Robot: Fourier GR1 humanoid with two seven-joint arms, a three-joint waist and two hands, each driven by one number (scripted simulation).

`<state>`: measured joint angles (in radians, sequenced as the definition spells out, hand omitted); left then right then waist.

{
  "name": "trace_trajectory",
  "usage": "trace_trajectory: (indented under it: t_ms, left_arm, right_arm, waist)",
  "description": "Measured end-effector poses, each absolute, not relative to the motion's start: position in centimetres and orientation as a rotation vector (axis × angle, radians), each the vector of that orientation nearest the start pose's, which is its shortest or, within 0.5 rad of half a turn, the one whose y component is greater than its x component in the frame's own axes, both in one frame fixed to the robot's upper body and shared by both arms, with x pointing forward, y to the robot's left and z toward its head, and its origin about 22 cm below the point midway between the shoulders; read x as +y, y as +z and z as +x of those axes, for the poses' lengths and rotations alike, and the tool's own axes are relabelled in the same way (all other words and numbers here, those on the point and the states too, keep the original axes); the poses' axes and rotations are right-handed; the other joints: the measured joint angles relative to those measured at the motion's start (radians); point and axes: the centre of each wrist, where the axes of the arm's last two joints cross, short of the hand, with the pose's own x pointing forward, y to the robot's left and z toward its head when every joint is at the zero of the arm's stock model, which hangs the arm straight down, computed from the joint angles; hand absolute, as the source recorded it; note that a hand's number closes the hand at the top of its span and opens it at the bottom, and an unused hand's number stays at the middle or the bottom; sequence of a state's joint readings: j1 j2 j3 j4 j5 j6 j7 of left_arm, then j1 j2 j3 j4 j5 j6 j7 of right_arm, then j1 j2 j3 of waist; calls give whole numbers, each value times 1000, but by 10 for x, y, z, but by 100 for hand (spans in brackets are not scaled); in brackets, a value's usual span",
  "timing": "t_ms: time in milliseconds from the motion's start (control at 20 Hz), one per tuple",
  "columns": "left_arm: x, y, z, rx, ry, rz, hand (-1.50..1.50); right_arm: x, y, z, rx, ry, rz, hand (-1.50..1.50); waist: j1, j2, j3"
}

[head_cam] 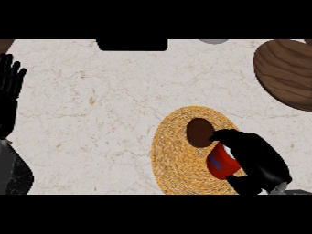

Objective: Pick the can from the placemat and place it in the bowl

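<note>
A red can (220,163) beside a dark brown round thing lies tilted over the round woven orange placemat (175,155) at the lower middle. My right hand (260,162) comes in from the lower right and its fingers and thumb curl round the can's red body. The brown wooden bowl (294,73) sits at the upper right, well apart from the hand. My left hand (2,96) rests open at the left edge, fingers pointing up.
A black object (132,44) sits at the counter's far edge in the middle, and a small grey object (214,41) is beside it to the right. Pale marble counter (97,114) spreads between the placemat and the left hand.
</note>
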<state>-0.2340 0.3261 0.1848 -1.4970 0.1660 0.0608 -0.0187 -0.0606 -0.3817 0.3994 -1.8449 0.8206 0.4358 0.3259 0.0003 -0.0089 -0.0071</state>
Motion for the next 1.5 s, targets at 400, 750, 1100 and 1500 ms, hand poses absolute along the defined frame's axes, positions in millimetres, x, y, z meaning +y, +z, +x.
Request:
trace_trajectory:
  t_ms: [400,750,1100,1500]
  left_arm:
    - [329,84,296,-1790,40,255,0]
    - [338,86,292,-1794,69,279,0]
    - [334,84,291,-1801,65,255,0]
    - [329,83,292,-1798,44,225,0]
  right_arm:
    - [-260,64,232,-1198,1364,-707,150]
    - [-405,84,236,-910,1211,-909,150]
    - [-515,139,218,-876,1069,-1048,150]
    - [-591,200,185,-1065,938,-1138,150]
  waist:
    - [-9,4,3]
    - [-41,29,19]
    - [-18,32,23]
    - [7,26,23]
